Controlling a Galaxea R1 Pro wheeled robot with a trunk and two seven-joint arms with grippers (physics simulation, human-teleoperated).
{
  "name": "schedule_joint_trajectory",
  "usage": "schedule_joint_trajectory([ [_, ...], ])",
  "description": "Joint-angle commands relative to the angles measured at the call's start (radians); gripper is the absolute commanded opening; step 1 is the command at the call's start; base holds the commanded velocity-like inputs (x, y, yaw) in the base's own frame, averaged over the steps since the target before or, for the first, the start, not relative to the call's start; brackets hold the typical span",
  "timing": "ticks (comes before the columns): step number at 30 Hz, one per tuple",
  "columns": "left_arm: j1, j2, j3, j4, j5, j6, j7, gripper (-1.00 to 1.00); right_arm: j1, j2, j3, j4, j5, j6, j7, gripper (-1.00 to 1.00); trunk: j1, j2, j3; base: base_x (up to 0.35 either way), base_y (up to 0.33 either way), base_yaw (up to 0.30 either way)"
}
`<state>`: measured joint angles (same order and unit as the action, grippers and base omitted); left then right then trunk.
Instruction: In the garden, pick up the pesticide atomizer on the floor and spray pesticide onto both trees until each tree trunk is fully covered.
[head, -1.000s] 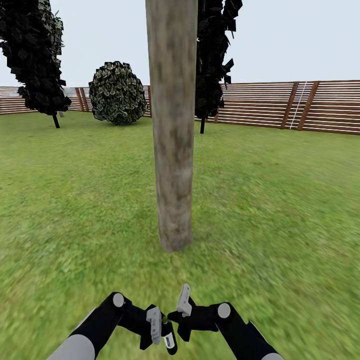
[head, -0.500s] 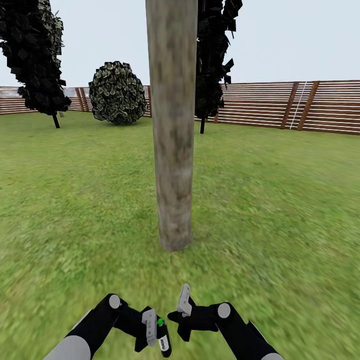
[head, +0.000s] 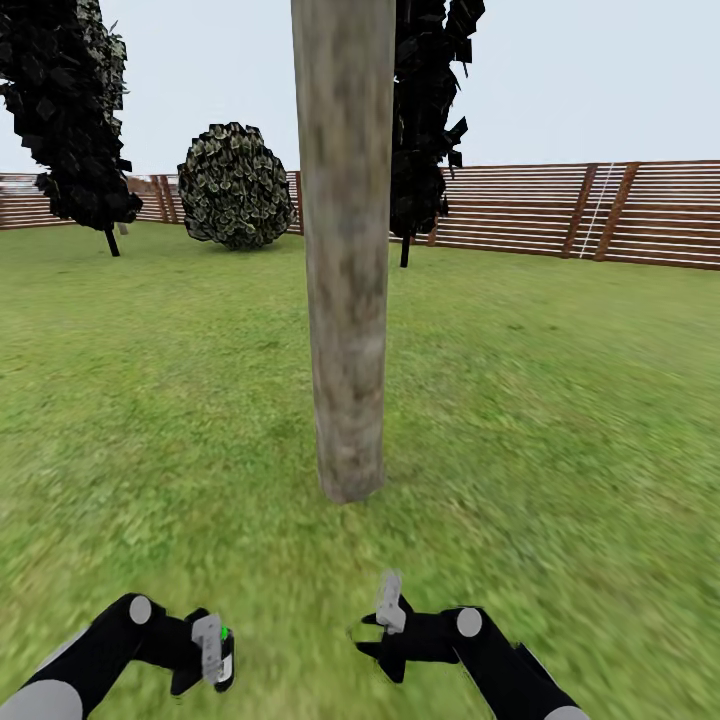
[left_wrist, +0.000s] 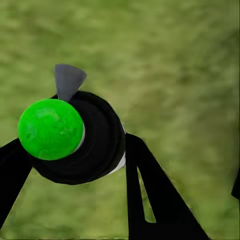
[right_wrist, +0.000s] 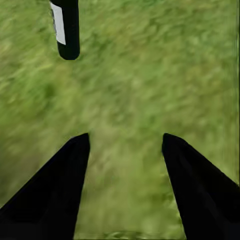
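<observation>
The pesticide atomizer (head: 226, 655) is a black bottle with a white label and a green cap (left_wrist: 50, 129), with a grey nozzle (left_wrist: 67, 80) beside the cap. My left gripper (head: 213, 650) is shut on it, low at the left over the grass. In the left wrist view its black fingers (left_wrist: 150, 200) flank the bottle body (left_wrist: 97, 145). My right gripper (head: 385, 625) is open and empty to the right of it; its wrist view has the atomizer's lower end (right_wrist: 66, 27) beyond the gripper (right_wrist: 125, 142). A thick grey-brown tree trunk (head: 345, 250) rises straight ahead. Pesticide is out of view.
The garden lawn (head: 560, 400) spreads all around the trunk. A brown slatted fence (head: 600, 210) runs along the back. Dark narrow trees (head: 75, 110) (head: 425, 120) and a round bush (head: 235, 185) stand near the fence.
My left arm has swung to the left and slightly down, carrying the atomizer away from the right gripper. The right gripper has shifted a little right and down.
</observation>
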<state>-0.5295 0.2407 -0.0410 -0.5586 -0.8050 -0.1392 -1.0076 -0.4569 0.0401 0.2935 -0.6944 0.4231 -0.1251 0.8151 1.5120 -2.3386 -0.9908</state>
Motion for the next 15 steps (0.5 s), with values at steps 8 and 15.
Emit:
schedule_joint_trajectory([
  [8, 0.011, -0.034, 0.151, 0.189, 0.045, 0.077, 0.503, -1.0, 0.0, -0.118, -0.17, 0.091, 0.006, -0.015, -0.02, 1.0, 0.0, 0.0, -0.001, 0.0, 0.0, 0.0],
  [15, 0.012, -0.096, 0.276, 0.242, 0.217, 0.074, 0.708, -1.0, 0.004, -0.147, -0.565, 0.324, 0.007, -0.183, -0.34, 1.0, 0.0, 0.0, -0.001, 0.018, 0.0, 0.0],
])
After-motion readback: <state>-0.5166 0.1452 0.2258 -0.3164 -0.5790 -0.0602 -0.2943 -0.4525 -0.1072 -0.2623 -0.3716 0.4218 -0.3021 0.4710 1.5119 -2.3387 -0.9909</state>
